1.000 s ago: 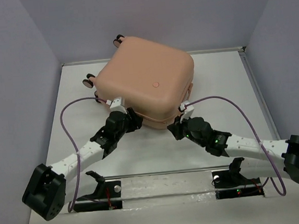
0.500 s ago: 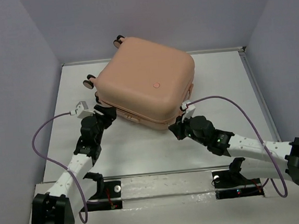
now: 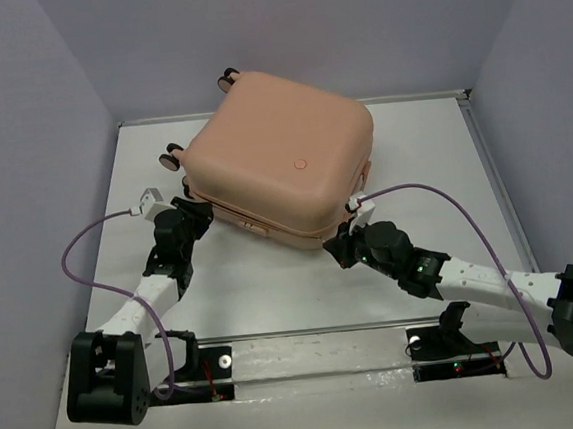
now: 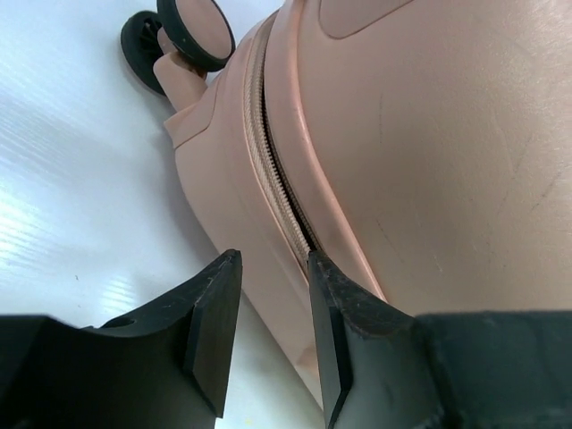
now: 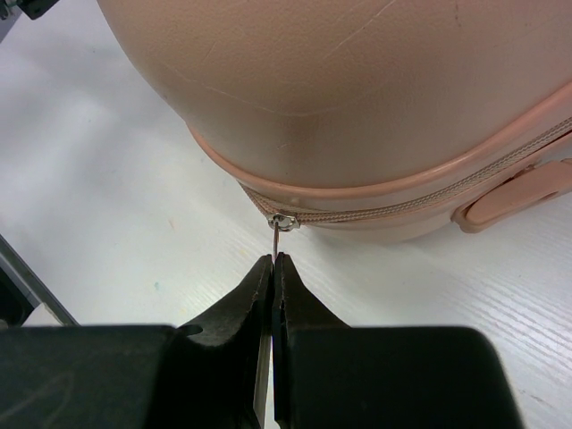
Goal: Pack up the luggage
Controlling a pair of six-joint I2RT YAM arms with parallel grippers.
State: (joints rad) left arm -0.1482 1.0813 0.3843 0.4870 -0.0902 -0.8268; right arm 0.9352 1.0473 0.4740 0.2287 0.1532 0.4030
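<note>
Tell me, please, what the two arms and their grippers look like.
Both the left arm and right arm have white links with bulky black joint housings. A purple cable loops along each, ending in a small white plug near the wrist. The left gripper and right gripper have matte black, wedge-shaped fingers.

A lab test cell: white table [image 3: 274, 296] boxed in by plain walls [image 3: 17, 118] (bare, lavender-grey).

White tabletop [image 3: 274, 301] — pale lavender walls [image 3: 300, 23] on three sides
</note>
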